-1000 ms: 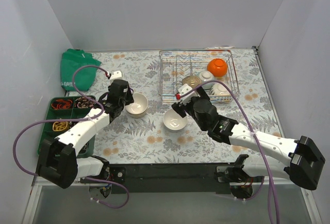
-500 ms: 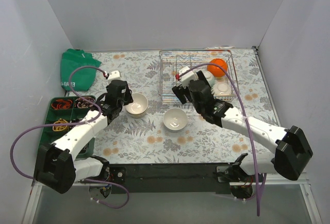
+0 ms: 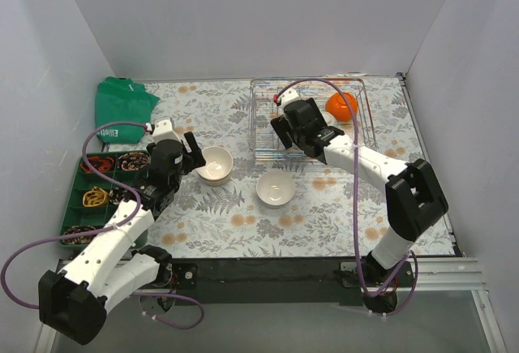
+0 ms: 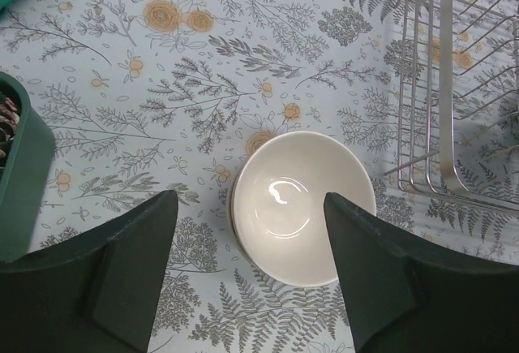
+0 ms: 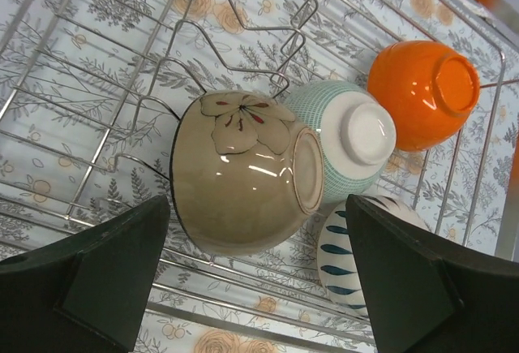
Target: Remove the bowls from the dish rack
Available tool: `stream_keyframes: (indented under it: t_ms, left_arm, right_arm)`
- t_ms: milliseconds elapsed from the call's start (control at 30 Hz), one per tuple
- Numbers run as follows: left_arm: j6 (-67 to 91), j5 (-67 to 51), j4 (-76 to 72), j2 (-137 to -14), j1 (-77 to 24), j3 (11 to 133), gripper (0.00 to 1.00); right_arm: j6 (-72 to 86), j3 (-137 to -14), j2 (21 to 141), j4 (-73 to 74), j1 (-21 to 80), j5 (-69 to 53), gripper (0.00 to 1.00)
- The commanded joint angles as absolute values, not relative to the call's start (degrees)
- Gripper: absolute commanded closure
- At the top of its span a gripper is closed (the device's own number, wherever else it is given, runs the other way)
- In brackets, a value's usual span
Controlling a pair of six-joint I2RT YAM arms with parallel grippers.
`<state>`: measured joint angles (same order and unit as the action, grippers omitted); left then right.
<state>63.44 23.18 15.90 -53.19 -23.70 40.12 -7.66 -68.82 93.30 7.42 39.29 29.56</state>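
The dish rack [image 3: 268, 118] stands at the back right of the table. In the right wrist view its wires [image 5: 122, 85] hold a tan flower-painted bowl [image 5: 243, 174], a teal bowl [image 5: 345, 146], an orange bowl [image 5: 422, 89] and a blue-striped white bowl [image 5: 357, 264], all overturned or on their sides. My right gripper [image 5: 255, 288] is open and empty above the rack [image 3: 290, 140], with the tan bowl between and beyond its fingers. Two white bowls [image 3: 216, 164] [image 3: 276, 188] sit upright on the table. My left gripper [image 4: 251, 288] is open and empty, just short of the left white bowl [image 4: 302, 207].
A green compartment tray [image 3: 73, 187] with small items lies at the left edge, close under my left arm. A green bag [image 3: 122, 109] lies at the back left. Grey walls enclose the table on three sides.
My right gripper has moved toward the back and down over the rack, above the tan bowl. My left gripper has drawn back to the left from its bowl.
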Motion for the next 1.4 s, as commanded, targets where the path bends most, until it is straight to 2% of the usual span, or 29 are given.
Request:
stream_keyframes:
  t_ms: [0, 233, 400, 567, 700, 867, 900, 967, 1000, 1100, 1367]
  left_arm:
    - [63.1, 25.1, 16.4, -49.7, -23.6, 38.8, 0.26]
    - [62.7, 24.8, 16.3, -48.5, -23.6, 38.9, 0.1]
    - [62.4, 24.7, 16.2, -48.1, -23.6, 38.8, 0.03]
    - [62.1, 24.5, 16.1, -48.2, -23.6, 38.8, 0.02]
    - [62.1, 24.5, 16.0, -48.2, -23.6, 38.8, 0.02]
    - [62.1, 24.3, 15.9, -48.3, -23.6, 38.7, 0.02]
    - [62.1, 24.3, 15.8, -48.4, -23.6, 38.7, 0.02]
    - [62.0, 24.3, 15.9, -48.6, -23.6, 38.7, 0.02]
    - [62.0, 24.2, 15.7, -48.7, -23.6, 38.7, 0.02]
    - [61.7, 23.5, 15.6, -48.9, -23.6, 38.8, 0.02]
    - [61.0, 21.6, 14.9, -49.0, -23.6, 38.4, 0.02]
  right_arm:
    - [-7.6, -73.6, 96.8, 8.3, 38.0, 29.6, 0.03]
    - [-8.5, -75.9, 101.6, 9.7, 37.7, 29.4, 0.03]
    - [-8.6, -76.6, 103.4, 12.0, 37.5, 29.6, 0.03]
    - [-8.4, -76.7, 103.4, 14.1, 37.5, 29.1, 0.04]
    - [-9.1, -76.7, 102.6, 14.3, 37.5, 29.2, 0.11]
    - [-9.7, -77.5, 101.0, 14.9, 37.5, 28.1, 0.31]
    - [-9.6, -77.6, 100.7, 15.0, 37.5, 28.0, 0.39]
    - [-9.6, -77.9, 99.3, 15.0, 37.5, 28.0, 0.48]
    - [-9.3, -78.0, 98.8, 15.0, 37.5, 27.8, 0.57]
    - [-8.8, -78.4, 96.7, 15.0, 37.5, 26.8, 0.71]
    - [-5.7, -78.7, 91.1, 15.0, 37.1, 25.5, 0.9]
